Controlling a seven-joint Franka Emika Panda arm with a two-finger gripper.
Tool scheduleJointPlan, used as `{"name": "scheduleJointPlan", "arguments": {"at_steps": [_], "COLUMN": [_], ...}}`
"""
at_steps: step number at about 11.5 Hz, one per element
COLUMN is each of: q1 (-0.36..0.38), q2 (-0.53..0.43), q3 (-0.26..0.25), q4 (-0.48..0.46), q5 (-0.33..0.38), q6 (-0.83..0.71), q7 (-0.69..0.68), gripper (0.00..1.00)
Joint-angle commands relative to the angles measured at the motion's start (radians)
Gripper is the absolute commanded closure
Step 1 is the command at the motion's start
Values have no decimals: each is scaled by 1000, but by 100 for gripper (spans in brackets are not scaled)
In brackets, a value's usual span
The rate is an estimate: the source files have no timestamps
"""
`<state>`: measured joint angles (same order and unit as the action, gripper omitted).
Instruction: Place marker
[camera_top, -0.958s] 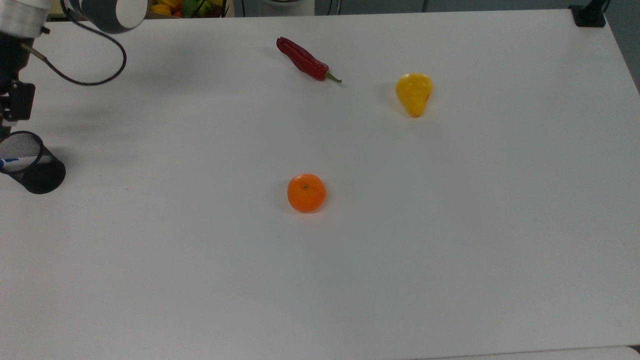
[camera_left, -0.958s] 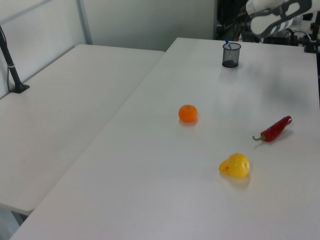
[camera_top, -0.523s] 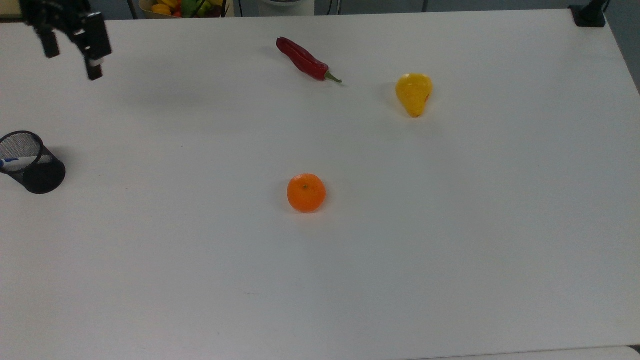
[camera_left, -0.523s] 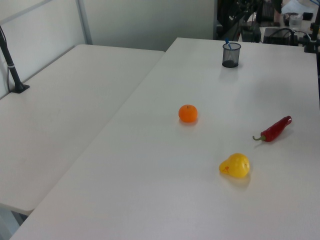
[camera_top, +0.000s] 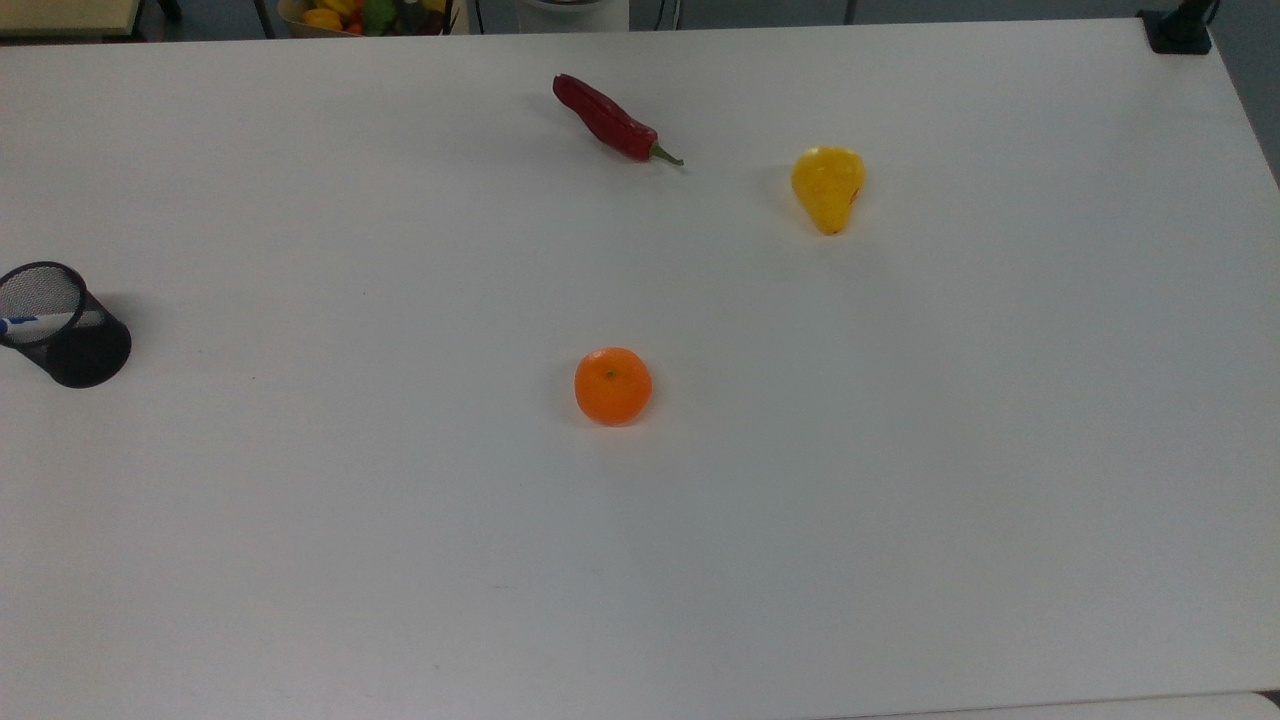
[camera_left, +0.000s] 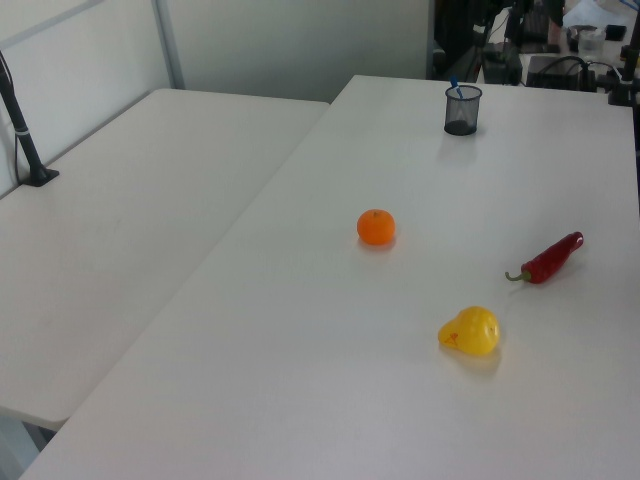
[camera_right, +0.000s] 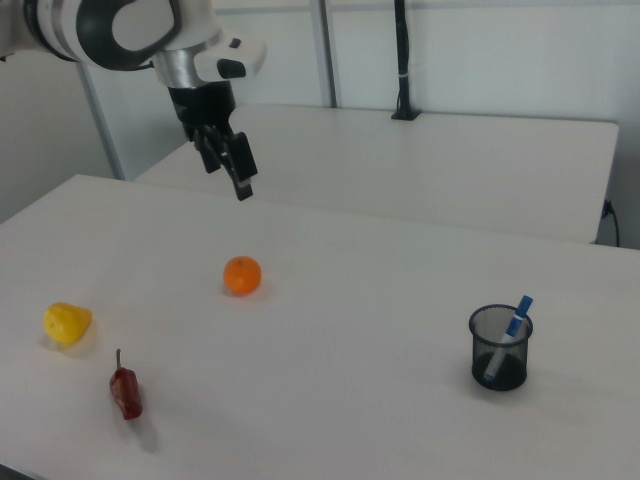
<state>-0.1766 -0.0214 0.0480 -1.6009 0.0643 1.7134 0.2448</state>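
Looking lower right, we see the marker (camera_right: 510, 335) standing in the cup (camera_right: 500, 362); our fingers (camera_right: 232, 165) hang upper left, empty and apart.

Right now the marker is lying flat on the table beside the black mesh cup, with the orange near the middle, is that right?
Not quite. The marker is not lying on the table; the right view shows it standing tilted inside the black mesh cup, blue cap above the rim. The orange does sit near the middle.
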Motion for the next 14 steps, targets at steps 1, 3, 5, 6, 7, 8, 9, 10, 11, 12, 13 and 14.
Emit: {"name": "scheduleJointPlan", "arguments": {"at_steps": [1,3,5,6,7,8,9,10,11,12,13,14], "q1": [-1,34,63,89,124,152,170,192,224,233,235,236], "q2": [-11,-18,-19,-11,-5,-3,-2,0,-2,-2,-2,-3], "q3": [85,107,96,93,72,41,14,-23,-54,-63,-63,-63], "q4": [9,7,4,-5,-19,-27,-31,-30,-31,-31,-31,-31], "q5": [23,23,22,17,8,8,8,9,14,8,6,6], "q6": [-55,-69,-66,-58,-43,-23,-12,1,5,5,5,3], "q7": [-31,-126,-188,-214,-249,-287,-350,-410,-406,-403,-403,-403], "gripper": [0,0,0,0,0,0,0,0,0,0,0,0]}}
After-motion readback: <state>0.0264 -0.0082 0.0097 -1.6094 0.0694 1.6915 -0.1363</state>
